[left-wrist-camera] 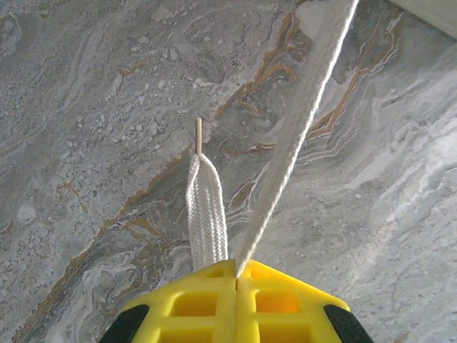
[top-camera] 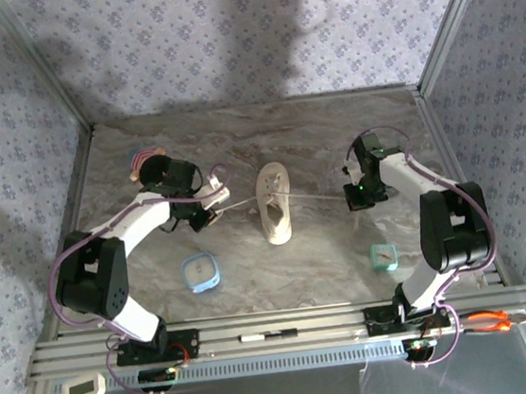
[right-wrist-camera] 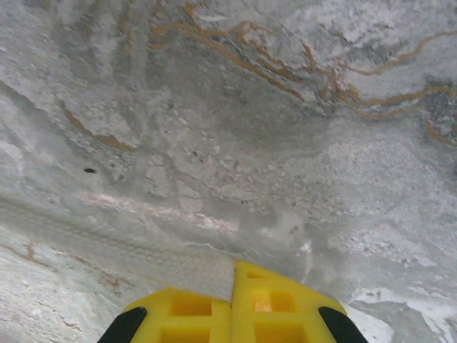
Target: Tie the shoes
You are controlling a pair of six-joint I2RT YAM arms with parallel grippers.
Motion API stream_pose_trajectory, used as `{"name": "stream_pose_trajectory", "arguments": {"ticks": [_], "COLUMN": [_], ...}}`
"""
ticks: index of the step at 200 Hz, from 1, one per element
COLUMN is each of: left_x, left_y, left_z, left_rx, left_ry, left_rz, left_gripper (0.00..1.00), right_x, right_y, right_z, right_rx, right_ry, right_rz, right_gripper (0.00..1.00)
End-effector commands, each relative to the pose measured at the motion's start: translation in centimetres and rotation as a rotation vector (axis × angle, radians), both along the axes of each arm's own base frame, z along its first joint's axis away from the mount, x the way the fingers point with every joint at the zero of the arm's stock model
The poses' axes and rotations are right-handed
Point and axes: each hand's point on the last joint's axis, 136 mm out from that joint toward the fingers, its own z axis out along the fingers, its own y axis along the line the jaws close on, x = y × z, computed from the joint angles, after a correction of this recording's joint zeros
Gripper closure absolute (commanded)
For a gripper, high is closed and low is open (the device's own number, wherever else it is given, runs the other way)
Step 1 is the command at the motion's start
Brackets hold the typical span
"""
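Here's the cream low-top shoe [top-camera: 275, 210], sitting mid-tabletop [top-camera: 322, 133] on the marbled surface, heel towards the arms and toe away, right between the two arms. Both laces are pulled out sideways from it, one in each direction.

Out on the left, the left end effector [top-camera: 204, 213] is just beside the shoe, fingers pinched tight on the left lace [top-camera: 238, 204]. From the left wrist, the yellow fingers [left-wrist-camera: 200, 304] are pressed together with the flat lace caught in the seam. One run goes off taut to the upper right. The short loose end [left-wrist-camera: 206, 214] lies forward on the marble, its aglet [left-wrist-camera: 198, 136] at the tip.

Over on the right, the right end effector [top-camera: 355, 193] sits a little further from the shoe, and the right lace [top-camera: 320, 193] makes a thin straight line across to it. The right wrist camera has the yellow fingers [right-wrist-camera: 278, 304] closed flush, and a faint, blurred pale band comes in from the left to the seam, so it's gripping that lace.

Nearer the arms, a light-blue square object [top-camera: 201, 271] lies left of the shoe and a small teal square object [top-camera: 384, 257] lies to the right. A dark round pink-trimmed object [top-camera: 150, 164] sits far left.
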Motion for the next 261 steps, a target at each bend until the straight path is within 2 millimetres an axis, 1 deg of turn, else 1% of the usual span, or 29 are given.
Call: {"name": "stream_pose_trajectory", "arguments": {"ticks": [1, 12, 19, 27, 34, 37, 42, 58, 72, 96, 115, 131, 144, 174, 199, 213, 226, 227, 229, 242, 252, 261], "left_x": [-0.5, -0.2, -0.1, 0.0, 0.2, 0.2, 0.2, 0.2, 0.0, -0.2, -0.4, -0.6, -0.9, -0.9, -1.0, -1.0, -1.1, -1.1, -1.1, -1.2, -1.2, -1.3], "left_y": [-0.3, -1.5, -2.3, -3.2, -3.9, -4.2, -4.7, -6.3, -7.4, -8.5, -9.0, -9.4, -9.5, -9.2, -9.0, -8.9, -8.9, -8.9, -8.9, -8.8, -8.7, -8.6], "left_z": [2.6, 3.9, 4.7, 5.4, 6.0, 6.2, 6.6, 7.4, 7.9, 9.1, 10.1, 10.5, 10.5, 10.3, 10.8, 11.0, 11.0, 11.0, 11.0, 10.9, 10.8, 10.7], "left_rx": [-0.064, -0.123, -0.159, -0.195, -0.219, -0.228, -0.242, -0.262, -0.283, -0.334, -0.368, -0.398, -0.419, -0.420, -0.439, -0.446, -0.450, -0.451, -0.451, -0.450, -0.449, -0.449], "left_ry": [0.001, -0.020, -0.032, -0.041, -0.051, -0.053, -0.055, -0.061, -0.064, -0.073, -0.073, -0.056, -0.018, 0.019, 0.009, 0.008, 0.012, 0.013, 0.013, 0.016, 0.015, 0.015], "left_rz": [0.022, 0.006, -0.009, -0.027, -0.040, -0.046, -0.059, -0.100, -0.142, -0.183, -0.200, -0.215, -0.231, -0.229, -0.235, -0.240, -0.245, -0.245, -0.247, -0.248, -0.249, -0.249], "left_gripper": [1.00, 1.00, 1.00, 1.00, 1.00, 1.00, 1.00, 1.00, 1.00, 1.00, 1.00, 1.00, 1.00, 1.00, 1.00, 1.00, 1.00, 1.00, 1.00, 1.00, 1.00, 1.00], "right_x": [0.5, 1.1, 1.4, 1.6, 1.4, 1.8, 1.9, 1.7, 1.4, 1.4, 2.2, 3.0, 3.6, 4.7, 5.8, 6.5, 6.6, 7.0, 7.2, 7.4, 7.6, 7.6], "right_y": [1.5, 3.0, 3.8, 4.5, 5.1, 5.4, 5.9, 7.4, 9.5, 13.5, 16.4, 18.8, 20.5, 23.9, 25.4, 26.0, 26.2, 26.5, 26.7, 27.3, 27.6, 27.8], "right_z": [2.3, 4.5, 5.9, 7.3, 8.2, 8.8, 9.4, 10.6, 11.1, 11.3, 11.5, 11.0, 10.3, 8.5, 8.0, 7.7, 6.9, 7.5, 7.9, 7.9, 7.8, 7.7], "right_rx": [0.097, 0.176, 0.217, 0.251, 0.271, 0.281, 0.293, 0.316, 0.315, 0.300, 0.307, 0.326, 0.331, 0.299, 0.281, 0.266, 0.259, 0.263, 0.267, 0.273, 0.272, 0.274], "right_ry": [-0.094, -0.186, -0.240, -0.292, -0.317, -0.351, -0.375, -0.424, -0.465, -0.548, -0.624, -0.685, -0.713, -0.714, -0.722, -0.732, -0.726, -0.742, -0.754, -0.763, -0.765, -0.766], "right_rz": [0.049, 0.078, 0.098, 0.124, 0.145, 0.158, 0.174, 0.228, 0.305, 0.429, 0.497, 0.561, 0.611, 0.726, 0.769, 0.775, 0.788, 0.789, 0.791, 0.809, 0.815, 0.817], "right_gripper": [0.87, 0.65, 0.58, 0.54, 0.51, 0.50, 0.48, 0.47, 0.48, 0.47, 0.44, 0.42, 0.41, 0.40, 0.41, 0.42, 0.43, 0.43, 0.43, 0.45, 0.50, 0.61]}}
